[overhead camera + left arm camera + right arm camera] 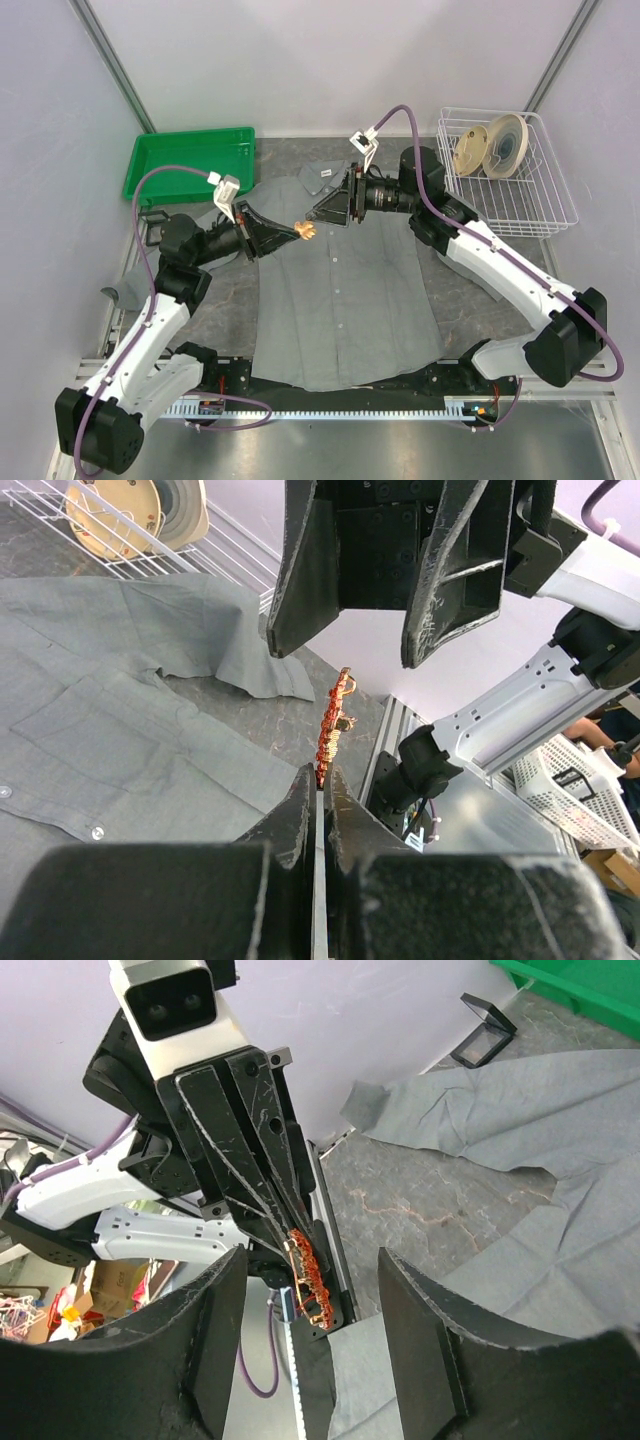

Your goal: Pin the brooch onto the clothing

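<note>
The grey shirt (340, 300) lies flat on the table, collar at the far end. My left gripper (292, 230) is shut on the orange-red brooch (306, 231) and holds it in the air above the shirt's upper left chest. In the left wrist view the brooch (335, 725) sticks up edge-on from the closed fingertips. My right gripper (318, 215) is open and faces the brooch from the right, a short gap away. In the right wrist view the brooch (312, 1280) shows between the open fingers (420, 1325), its orange-red side toward the camera.
A green tray (190, 160) stands at the back left. A white wire rack (520, 185) with plates stands at the back right. A small dark square box (483, 1032) lies on the table beyond the shirt sleeve.
</note>
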Motion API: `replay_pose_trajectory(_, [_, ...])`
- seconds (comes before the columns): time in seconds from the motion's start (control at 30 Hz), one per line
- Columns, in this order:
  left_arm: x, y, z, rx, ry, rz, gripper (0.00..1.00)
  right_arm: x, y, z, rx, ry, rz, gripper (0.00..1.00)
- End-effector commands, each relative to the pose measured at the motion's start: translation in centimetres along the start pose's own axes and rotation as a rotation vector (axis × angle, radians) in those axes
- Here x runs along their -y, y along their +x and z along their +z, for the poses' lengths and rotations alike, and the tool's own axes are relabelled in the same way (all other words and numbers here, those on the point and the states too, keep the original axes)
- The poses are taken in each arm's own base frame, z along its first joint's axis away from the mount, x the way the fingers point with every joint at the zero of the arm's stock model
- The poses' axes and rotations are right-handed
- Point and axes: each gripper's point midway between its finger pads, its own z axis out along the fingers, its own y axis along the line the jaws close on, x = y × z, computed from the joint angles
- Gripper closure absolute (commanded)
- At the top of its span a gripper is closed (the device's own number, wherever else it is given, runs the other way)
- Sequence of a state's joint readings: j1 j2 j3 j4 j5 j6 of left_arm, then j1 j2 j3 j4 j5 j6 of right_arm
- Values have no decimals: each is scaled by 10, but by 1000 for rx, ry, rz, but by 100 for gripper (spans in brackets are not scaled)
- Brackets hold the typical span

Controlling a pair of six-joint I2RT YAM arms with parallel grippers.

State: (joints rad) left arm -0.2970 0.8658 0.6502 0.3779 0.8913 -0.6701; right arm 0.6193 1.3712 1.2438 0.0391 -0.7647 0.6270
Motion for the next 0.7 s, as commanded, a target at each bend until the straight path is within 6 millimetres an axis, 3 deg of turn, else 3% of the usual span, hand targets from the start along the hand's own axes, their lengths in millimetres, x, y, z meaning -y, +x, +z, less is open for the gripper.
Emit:
replay_pose_trajectory(0.0, [0,-10,-1,43,-9,-10,98,-10,-5,3,17,-51,6,37])
replay_pose_trajectory(0.27, [-5,-11,-1,52,-21,-37,98,-3,21,10,-38,-32,22,37])
replay_pose_trajectory(0.67, [-7,-11,0,53,-24,-38,98,0,12,18,-16,-34,42,55])
